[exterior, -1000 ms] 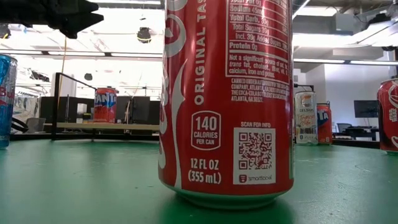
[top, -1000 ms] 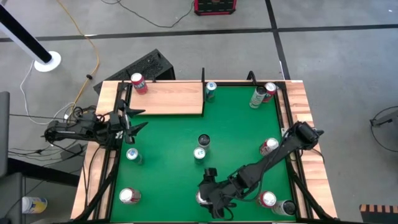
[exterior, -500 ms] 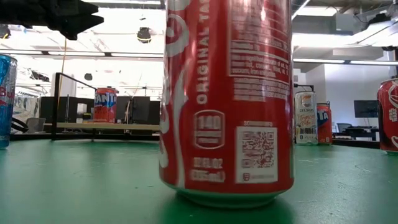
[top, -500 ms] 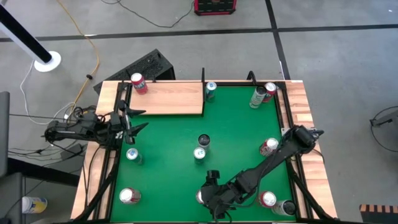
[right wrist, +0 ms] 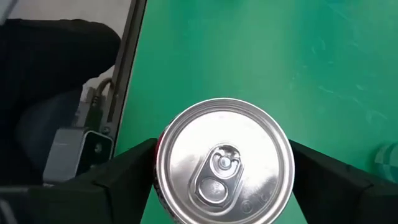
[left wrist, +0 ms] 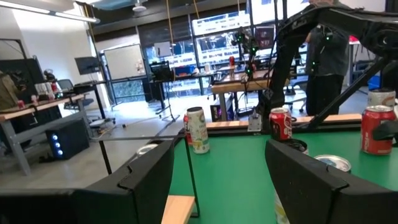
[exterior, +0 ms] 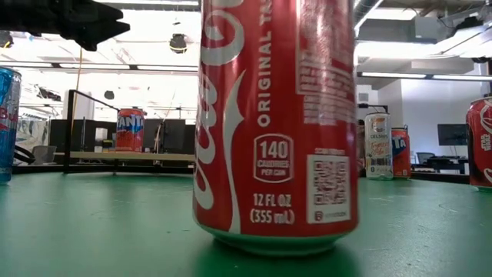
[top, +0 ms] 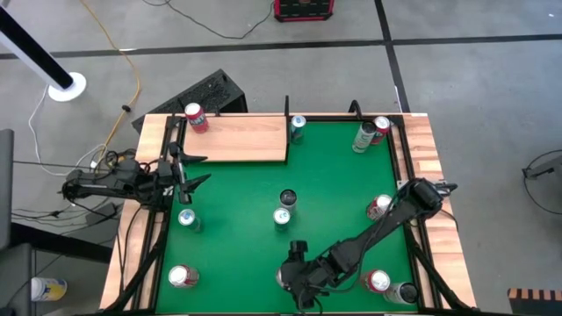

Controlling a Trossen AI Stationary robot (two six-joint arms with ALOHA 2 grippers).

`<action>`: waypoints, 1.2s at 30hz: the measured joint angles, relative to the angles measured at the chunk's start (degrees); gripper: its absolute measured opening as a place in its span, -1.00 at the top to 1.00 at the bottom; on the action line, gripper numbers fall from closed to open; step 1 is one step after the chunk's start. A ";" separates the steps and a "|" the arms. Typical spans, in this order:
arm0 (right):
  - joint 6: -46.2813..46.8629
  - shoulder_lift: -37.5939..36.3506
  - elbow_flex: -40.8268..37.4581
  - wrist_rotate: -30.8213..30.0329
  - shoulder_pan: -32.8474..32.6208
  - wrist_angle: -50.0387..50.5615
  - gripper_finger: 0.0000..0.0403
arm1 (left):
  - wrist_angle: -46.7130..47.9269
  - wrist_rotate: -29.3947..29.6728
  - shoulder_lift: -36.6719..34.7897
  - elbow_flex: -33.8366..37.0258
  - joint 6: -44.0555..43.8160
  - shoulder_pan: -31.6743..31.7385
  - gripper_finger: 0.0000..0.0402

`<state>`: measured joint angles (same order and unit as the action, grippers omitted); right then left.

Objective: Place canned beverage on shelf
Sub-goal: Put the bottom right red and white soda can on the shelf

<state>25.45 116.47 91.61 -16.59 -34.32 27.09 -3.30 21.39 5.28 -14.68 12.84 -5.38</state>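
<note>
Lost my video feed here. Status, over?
Right tool straddling upright red cola can at table's near edge. Left tool open, waiting beside pale-wood shelf board. Other cans scattered between.

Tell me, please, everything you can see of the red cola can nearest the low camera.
The red cola can stands upright on the green felt at the table's near edge. It looks like aluminium, with white lettering, a calorie badge and a QR code on its side. Its silver top is sealed, the pull tab flat. The right claw straddles it from above, one finger on each side, close against the rim.
</note>
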 joint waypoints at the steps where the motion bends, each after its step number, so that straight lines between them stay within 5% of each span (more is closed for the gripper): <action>1: -0.11 -0.23 0.00 -0.01 0.05 0.49 -0.63 | -0.03 0.00 0.00 0.00 0.01 0.00 -0.21; 8: -5.65 -2.79 0.81 0.56 1.60 3.85 -0.62 | -0.03 0.00 0.00 0.00 -0.06 0.01 -0.21; 16: -27.83 -9.70 4.97 2.19 9.06 -0.89 -0.62 | 0.84 0.19 -0.02 0.00 -0.22 -0.01 -0.21; 25: -46.07 -12.24 10.56 16.61 28.78 -1.61 -0.62 | 4.39 2.59 -0.02 0.00 -1.51 -0.01 -0.21; 36: -52.94 -5.71 10.89 34.87 53.45 -7.78 -0.62 | 8.08 7.01 -0.04 0.00 -1.94 0.01 -0.21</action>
<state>-27.49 110.76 102.50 18.29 19.13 19.30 4.78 28.40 5.23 -14.68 10.90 -5.37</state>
